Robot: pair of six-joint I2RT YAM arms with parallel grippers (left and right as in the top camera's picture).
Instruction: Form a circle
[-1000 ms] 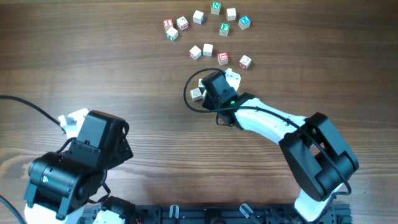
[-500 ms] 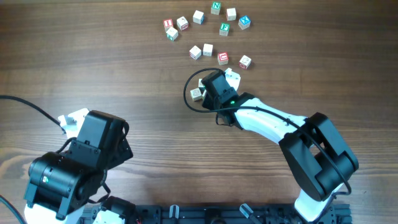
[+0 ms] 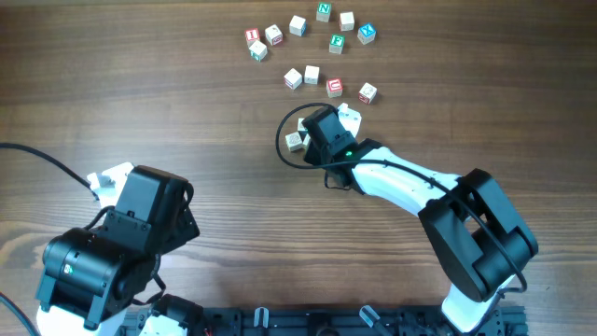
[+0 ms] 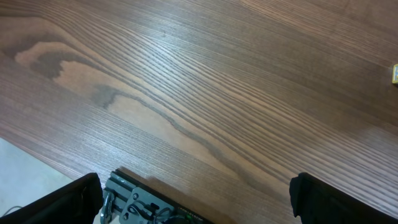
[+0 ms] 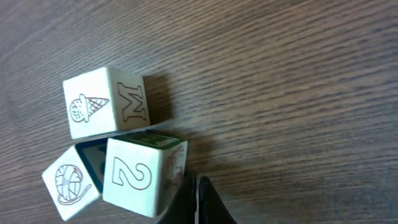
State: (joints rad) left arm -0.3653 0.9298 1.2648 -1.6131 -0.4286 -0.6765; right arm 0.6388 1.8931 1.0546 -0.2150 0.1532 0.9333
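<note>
Several pale wooden letter cubes lie loosely scattered at the table's far middle, among them a green N cube (image 3: pixel 324 11), a blue one (image 3: pixel 367 33) and a red one (image 3: pixel 334 88); they make no ring. My right gripper (image 3: pixel 314 124) (image 5: pixel 196 182) is shut and empty, its tips against the right side of a cube marked 2 (image 5: pixel 138 177). That cube is packed against an M cube (image 5: pixel 106 102) and a ball-picture cube (image 5: pixel 68 185). My left gripper (image 4: pixel 196 196) stands open over bare wood at the near left, holding nothing.
The left arm (image 3: pixel 121 233) sits at the near left corner, with the table's front edge and a metal rail (image 4: pixel 140 199) just under it. A black cable (image 3: pixel 284 145) loops beside the right wrist. A sliver of a cube (image 4: pixel 395 73) shows at the left wrist view's right edge.
</note>
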